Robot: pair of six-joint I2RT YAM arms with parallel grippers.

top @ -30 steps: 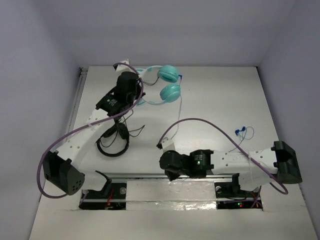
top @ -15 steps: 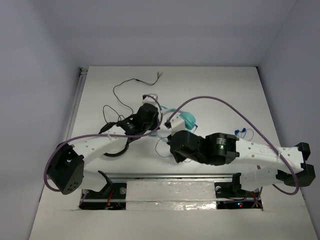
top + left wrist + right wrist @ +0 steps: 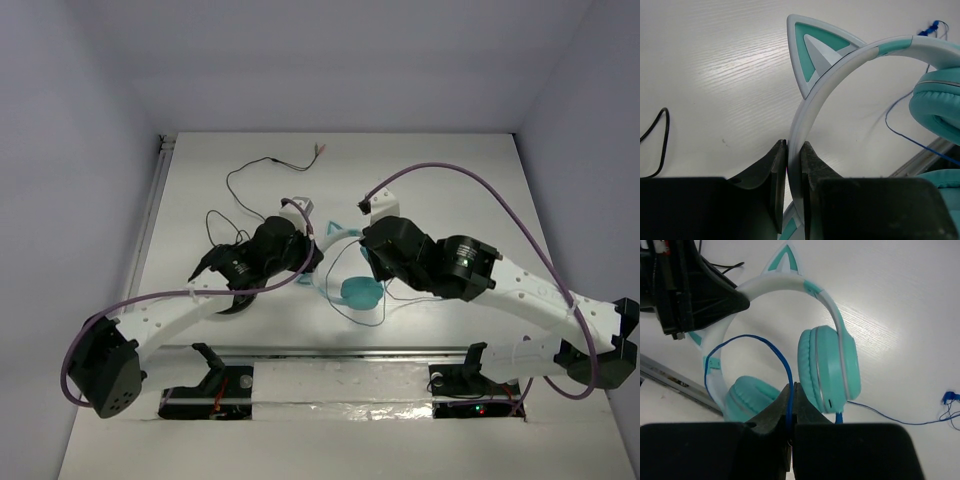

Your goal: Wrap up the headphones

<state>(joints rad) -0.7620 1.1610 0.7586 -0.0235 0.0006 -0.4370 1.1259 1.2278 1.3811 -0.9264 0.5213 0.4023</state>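
Observation:
The teal headphones (image 3: 358, 292) are in the middle of the table between both grippers. My left gripper (image 3: 794, 150) is shut on the pale headband (image 3: 855, 55), just below a cat-ear point (image 3: 812, 47); it shows in the top view (image 3: 312, 252) too. My right gripper (image 3: 792, 392) is shut on the thin dark blue cord (image 3: 775, 347), which loops up from the jaws toward the headband (image 3: 782, 287). One teal cup (image 3: 829, 367) stands just right of the right fingers, the other (image 3: 747, 397) to their left. In the top view the right gripper (image 3: 372, 252) is just behind the cup.
A loose thin black wire with a reddish tip (image 3: 272, 163) lies at the back. A black headset (image 3: 222, 272) lies under my left arm. The cord's far end (image 3: 949, 397) trails off right. A metal rail (image 3: 340, 352) runs along the near edge. Purple cables arch over both arms.
The headphones have come from the back of the table to the middle, held by my left gripper. My right arm has swung in from the near edge and moved back behind the cup.

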